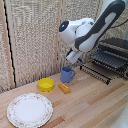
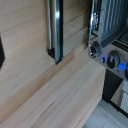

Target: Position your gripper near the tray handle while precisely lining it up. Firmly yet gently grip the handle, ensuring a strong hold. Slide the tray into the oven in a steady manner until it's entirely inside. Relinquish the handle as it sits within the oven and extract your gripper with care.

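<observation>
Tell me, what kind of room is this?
Probably a pretend kitchen: a toaster oven with its wire tray pulled out, plus a blue mug and patterned plate on a wooden table.

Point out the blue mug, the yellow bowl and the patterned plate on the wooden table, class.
blue mug [image 1: 66, 75], exterior view, on its outer wall.
yellow bowl [image 1: 46, 84], exterior view, on its rim.
patterned plate [image 1: 30, 109], exterior view, on its white centre.
</observation>
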You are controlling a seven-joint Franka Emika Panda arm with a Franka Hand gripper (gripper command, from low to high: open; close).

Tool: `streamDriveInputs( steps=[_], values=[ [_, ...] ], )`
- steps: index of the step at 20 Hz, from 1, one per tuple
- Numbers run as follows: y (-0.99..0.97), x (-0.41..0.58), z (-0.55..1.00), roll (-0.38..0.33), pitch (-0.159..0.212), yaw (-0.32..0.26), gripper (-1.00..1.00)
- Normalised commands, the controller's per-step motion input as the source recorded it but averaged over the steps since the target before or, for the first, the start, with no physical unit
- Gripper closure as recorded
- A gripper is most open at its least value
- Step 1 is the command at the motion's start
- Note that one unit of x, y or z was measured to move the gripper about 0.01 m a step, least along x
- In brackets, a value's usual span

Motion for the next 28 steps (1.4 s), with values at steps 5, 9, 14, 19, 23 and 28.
streamDriveInputs(
  steps=[5, 9, 14, 19, 23, 28],
  values=[
    [-0.53, -0.033, -0.11, -0.256, 0.0, 0.103, -1.0],
    [-0.57, -0.009, -0.06, -0.201, 0.0, 0.061, -1.0],
    [-0.61, 0.0, -0.04, -0.129, 0.0, 0.019, -1.0],
    [-0.58, 0.0, -0.07, -0.117, -0.019, 0.0, -1.0],
    [-0.5, 0.037, -0.11, -0.089, -0.038, -0.006, -1.0],
    [-0.37, 0.104, -0.19, -0.085, -0.029, -0.025, -1.0]
  ],
)
